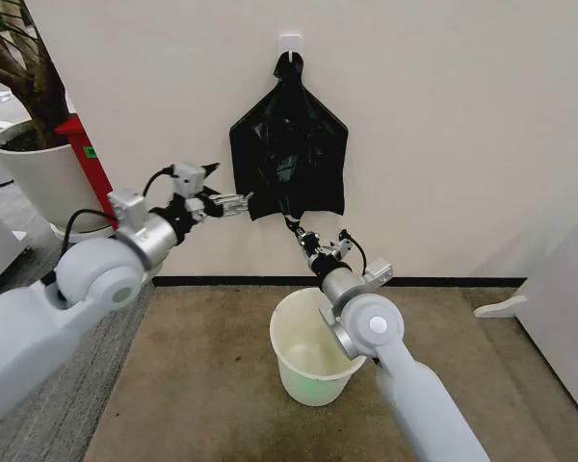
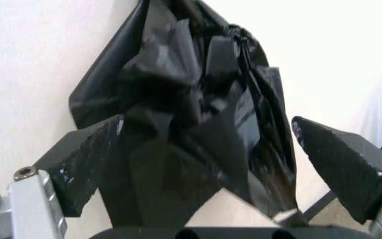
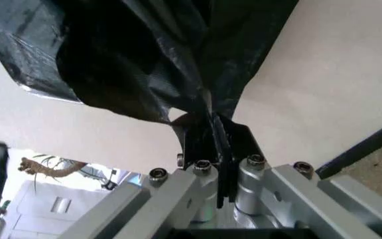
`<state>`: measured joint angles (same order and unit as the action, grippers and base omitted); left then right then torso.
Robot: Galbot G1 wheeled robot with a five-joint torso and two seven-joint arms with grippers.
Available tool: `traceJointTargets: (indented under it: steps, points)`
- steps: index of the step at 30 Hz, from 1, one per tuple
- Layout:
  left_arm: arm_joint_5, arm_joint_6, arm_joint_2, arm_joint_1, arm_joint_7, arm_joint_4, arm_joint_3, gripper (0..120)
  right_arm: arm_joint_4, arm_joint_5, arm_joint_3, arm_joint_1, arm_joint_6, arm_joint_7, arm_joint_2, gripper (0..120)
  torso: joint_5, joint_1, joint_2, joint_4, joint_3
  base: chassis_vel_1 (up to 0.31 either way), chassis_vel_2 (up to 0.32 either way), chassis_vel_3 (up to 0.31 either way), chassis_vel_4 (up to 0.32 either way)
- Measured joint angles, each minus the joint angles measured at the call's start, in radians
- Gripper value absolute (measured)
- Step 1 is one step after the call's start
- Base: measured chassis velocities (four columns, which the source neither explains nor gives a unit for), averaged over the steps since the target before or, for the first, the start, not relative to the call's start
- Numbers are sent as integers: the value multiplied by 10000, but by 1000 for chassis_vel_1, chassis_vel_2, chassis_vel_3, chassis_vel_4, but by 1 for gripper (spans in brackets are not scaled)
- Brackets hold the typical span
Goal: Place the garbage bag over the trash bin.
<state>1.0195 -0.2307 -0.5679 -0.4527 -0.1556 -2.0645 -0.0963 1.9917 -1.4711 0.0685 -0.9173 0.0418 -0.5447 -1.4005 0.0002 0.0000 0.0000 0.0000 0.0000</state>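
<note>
**Right gripper pinches the bag's lower edge, left spreads at its side**

From the head view we see the garbage bag (image 1: 289, 154) hanging from a wall hook (image 1: 289, 43), its long axis vertical. Our right gripper (image 1: 296, 229) sits directly beneath it, clamped on the bottom edge; our left gripper (image 1: 239, 203) reaches its lower corner from the side. The trash bin (image 1: 313, 348) stands below the right gripper, nothing visible inside.

Left wrist view: the bag (image 2: 198, 114) lies straight ahead between widely parted fingers (image 2: 340, 164).

Right wrist view: the jaws are closed on a fold of bag (image 3: 144, 59), which rises just beyond them.
</note>
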Motion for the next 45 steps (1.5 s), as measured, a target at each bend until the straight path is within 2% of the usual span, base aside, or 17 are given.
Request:
traceJointTargets:
  steps: [4, 7, 10, 13, 14, 17, 19, 24, 31, 45]
  points:
    - [-157, -250, -147, 672, 49, 162, -397, 100, -25, 31, -10, 20, 3, 6, -71, 0, -1, 0, 0, 0, 0, 0, 0, 0, 0]
    - [-1329, -395, -307, 1558, 775, 514, -1131, 100, -81, 124, -17, 23, 18, 51, -187, 0, -1, 0, 0, 0, 0, 0, 0, 0, 0]
    - [-1779, -466, -323, 1813, 999, 587, -1459, 100, -97, 164, -25, 11, 21, 75, -235, 0, -2, 0, 0, -1, 0, 0, 0, 0, 0]
    - [-2984, -797, -324, 2224, 1593, 711, -1883, 100, -114, 223, -33, -29, 35, 116, -298, 0, -1, 0, 0, 0, 0, 0, 0, 0, 0]
    - [-2984, -797, -324, 2224, 1593, 711, -1883, 100, -114, 223, -33, -29, 35, 116, -298, 0, -1, 0, 0, 0, 0, 0, 0, 0, 0]
    - [-4036, -839, -363, 2653, 1989, 983, -2361, 100, -119, 256, -35, -65, 55, 159, -344, 0, -1, 0, 0, 2, 0, 0, 0, 0, 0]
    - [-4336, -828, -472, 2897, 2051, 1163, -2674, 100, -122, 274, -24, -94, 67, 179, -375, 0, -3, 0, 0, 1, 0, 0, 0, 0, 0]
    - [-4678, -749, -772, 3328, 2183, 1524, -3080, 100, -119, 293, 14, -167, 82, 225, -374, 0, -2, 0, 0, 1, 0, 0, 0, 0, 0]
    - [-5023, -901, -1223, 3703, 2306, 1862, -3189, 100, -31, 280, 158, -272, 106, 249, -217, 0, -1, 0, 0, -2, 0, 0, 0, 0, 0]
    - [-5592, -1063, -1294, 3741, 3003, 1926, -3214, 100, 23, 209, 300, -308, 143, 333, -63, 0, -1, 0, 0, 0, 0, 0, 0, 0, 0]
